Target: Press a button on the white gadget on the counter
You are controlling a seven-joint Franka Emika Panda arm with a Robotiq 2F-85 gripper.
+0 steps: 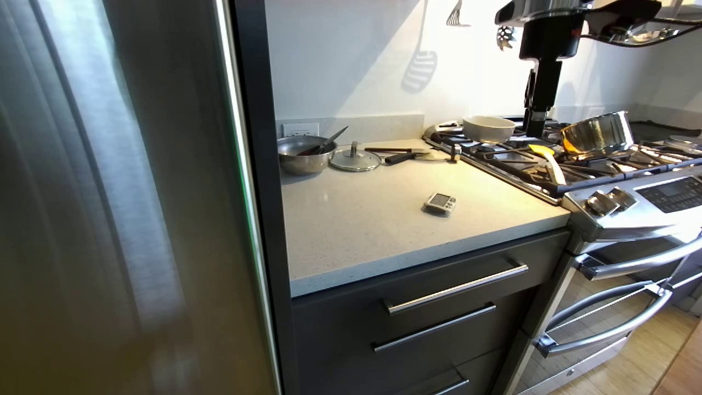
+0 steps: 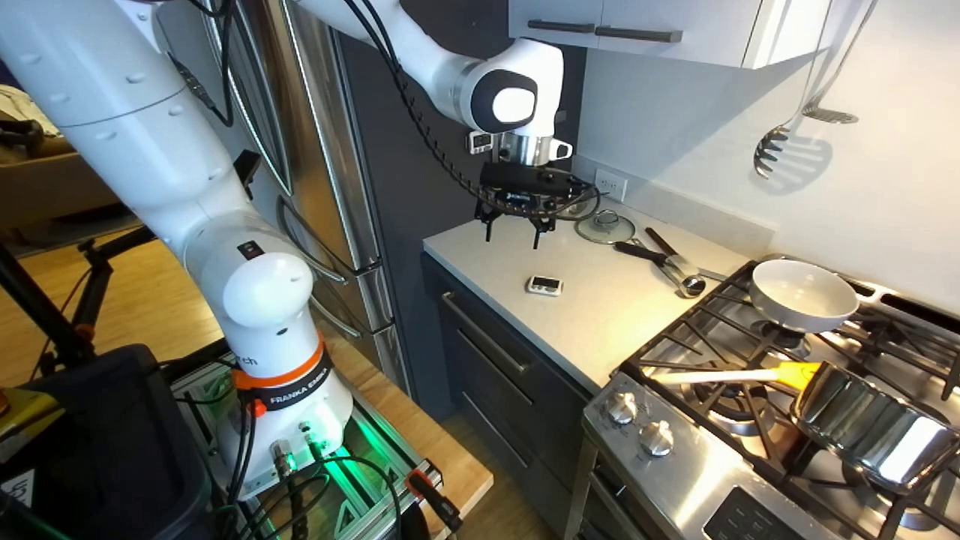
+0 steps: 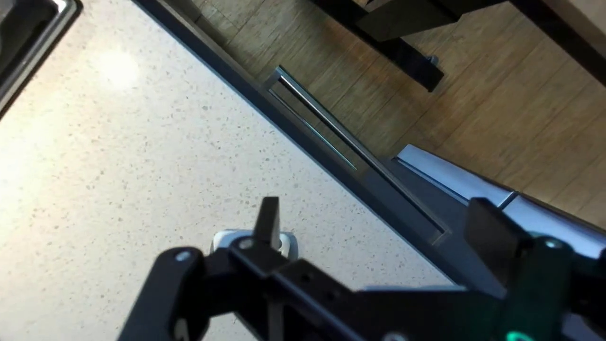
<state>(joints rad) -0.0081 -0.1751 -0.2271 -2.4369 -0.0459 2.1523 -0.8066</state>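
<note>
The white gadget, a small device with a dark screen, lies flat on the light grey counter in both exterior views, gadget (image 1: 440, 203) on counter (image 1: 351, 230) and gadget (image 2: 544, 286) on counter (image 2: 592, 330). In the wrist view the gadget (image 3: 289, 244) is mostly hidden behind one finger; the counter (image 3: 142, 166) fills the left. My gripper (image 2: 512, 242) is open and empty, fingers down, raised above the counter and apart from the gadget. Its fingers stand wide apart in the wrist view (image 3: 375, 201). In an exterior view the gripper (image 1: 535, 131) is seen side-on.
A metal pan (image 1: 307, 156), a glass lid (image 1: 355, 159) and utensils (image 2: 660, 259) lie toward the back wall. The stove holds a white bowl (image 2: 804, 294), a steel pot (image 2: 874, 427) and a yellow-tipped spatula (image 2: 739, 376). The fridge (image 1: 137, 219) borders the counter.
</note>
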